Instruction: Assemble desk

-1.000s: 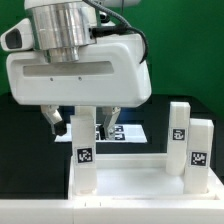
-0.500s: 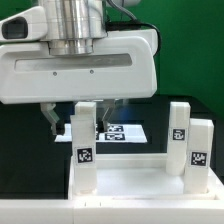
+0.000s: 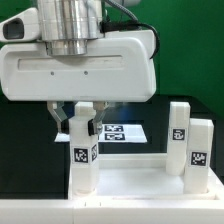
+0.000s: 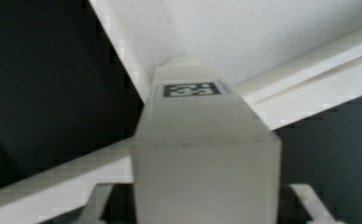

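1. Desk top (image 3: pixel 130 185): the white tray-like part lies in the lower half of the exterior view, rim up, so that its corner sockets face upward to receive the legs.
2. Left leg (image 3: pixel 84 150): a white square-section block stands upright at the tray's lower-left corner, tag facing the camera. In the wrist view the same leg (image 4: pixel 199 150) fills the centre of the frame, seen end-on along its length, with a tag near its far end.
3. Right legs (image 3: pixel 190 140): two more tagged blocks stand upright at the right side of the tray, one behind the other; judged already seated, since nothing holds them.
4. Pincer (image 3: pixel 80 116): its two fingers (image 3: pixel 63 117) flank the top of the left leg, just below the wide white hand body in the upper half of the frame. The fingers appear clamped on the leg. The likely purpose is to keep the leg vertical while it is driven or turned into its socket.
5. Marker board (image 3: pixel 122 132): lies flat on the dark table (image 3: pixel 25 140) behind the tray, centre frame, partly hidden by the leg.
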Robot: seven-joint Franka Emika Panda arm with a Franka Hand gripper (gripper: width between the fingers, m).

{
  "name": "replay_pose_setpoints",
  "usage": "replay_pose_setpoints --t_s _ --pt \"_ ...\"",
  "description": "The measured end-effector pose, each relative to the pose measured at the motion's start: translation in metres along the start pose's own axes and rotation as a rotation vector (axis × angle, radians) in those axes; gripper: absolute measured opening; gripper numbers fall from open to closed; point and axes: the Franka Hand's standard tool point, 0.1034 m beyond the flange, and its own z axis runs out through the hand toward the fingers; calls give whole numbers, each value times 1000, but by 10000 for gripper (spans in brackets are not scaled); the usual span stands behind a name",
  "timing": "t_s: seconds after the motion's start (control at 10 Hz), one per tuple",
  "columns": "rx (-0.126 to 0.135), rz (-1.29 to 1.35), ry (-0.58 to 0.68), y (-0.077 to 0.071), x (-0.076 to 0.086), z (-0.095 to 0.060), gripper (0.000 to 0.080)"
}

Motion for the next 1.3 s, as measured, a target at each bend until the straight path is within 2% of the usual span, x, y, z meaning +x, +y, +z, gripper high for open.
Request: replay_pose_setpoints --t_s 0.1,0.2,0.3,0.6,0.7,0.8,0.9,1.0,1.1,1.2,1.3 --pt "-4 256 -12 0 -3 1 284" --pt "5 472 -25 1 -3 1 284" --pt "22 573 -40 5 -1 1 284" --pt "19 741 -42 4 -2 1 284" --pt "35 875 -52 4 -3 2 284" --pt "71 1091 -63 7 -4 2 284" --pt "90 1137 -52 9 -7 2 284" --pt "90 1066 -50 8 -7 3 339" --pt "85 1010 -46 7 -7 3 339" --pt "70 797 -31 4 -9 2 503" --pt "59 555 -20 -1 -13 4 619"
